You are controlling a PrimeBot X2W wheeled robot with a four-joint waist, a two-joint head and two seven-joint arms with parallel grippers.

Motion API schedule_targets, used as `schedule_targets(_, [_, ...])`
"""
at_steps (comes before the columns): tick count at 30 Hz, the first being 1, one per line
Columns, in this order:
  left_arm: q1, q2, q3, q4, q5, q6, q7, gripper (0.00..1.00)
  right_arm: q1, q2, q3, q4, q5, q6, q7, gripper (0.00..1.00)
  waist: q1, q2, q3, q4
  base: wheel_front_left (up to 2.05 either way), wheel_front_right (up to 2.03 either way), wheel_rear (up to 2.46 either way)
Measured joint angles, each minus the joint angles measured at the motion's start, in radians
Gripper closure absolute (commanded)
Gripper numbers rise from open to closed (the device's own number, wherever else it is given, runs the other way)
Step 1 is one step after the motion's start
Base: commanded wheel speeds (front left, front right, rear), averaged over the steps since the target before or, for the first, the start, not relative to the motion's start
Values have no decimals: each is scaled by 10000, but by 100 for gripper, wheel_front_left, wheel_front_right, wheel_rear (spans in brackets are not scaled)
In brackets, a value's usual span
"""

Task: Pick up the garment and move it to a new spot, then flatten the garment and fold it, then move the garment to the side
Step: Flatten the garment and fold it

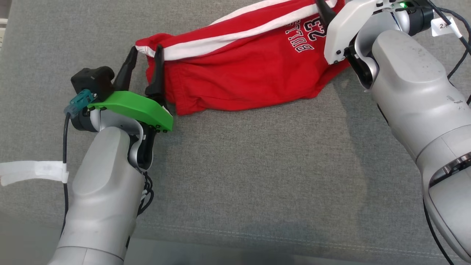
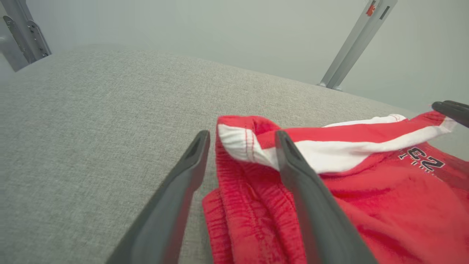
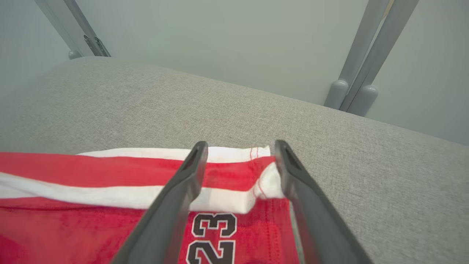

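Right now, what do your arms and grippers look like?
Both: pale grey forearms, long dark fingers. Left gripper has a green plastic cover, black camera block, teal connector, black cable. Right gripper has a white cover, green light, white paper tag.

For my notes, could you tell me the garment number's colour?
The number is black, edged in white; the right wrist view shows it best.

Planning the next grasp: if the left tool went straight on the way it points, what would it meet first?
Most likely the red shorts: their white-striped corner lies between the open fingers of the left tool, though depth is unclear.
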Motion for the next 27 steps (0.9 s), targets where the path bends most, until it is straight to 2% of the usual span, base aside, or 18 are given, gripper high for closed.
schedule_targets(7, [585,0,704,-846,399,0,0,0,239,-4,207,-61,314,0,-349,0,-1,0,-371,-170,0,0,0])
schedule_targets(19, [2915,-31,2102,-3741,1929,61,0,0,1315,-295,598,-100,1035,0,-249,0,-2,0,-1234,-506,0,0,0])
schedule_targets(27, [4241,-40,1670,-5394,2499,443,0,0,1819,-527,623,88,1536,0,228,0,-3,0,-1524,-404,0,0,0])
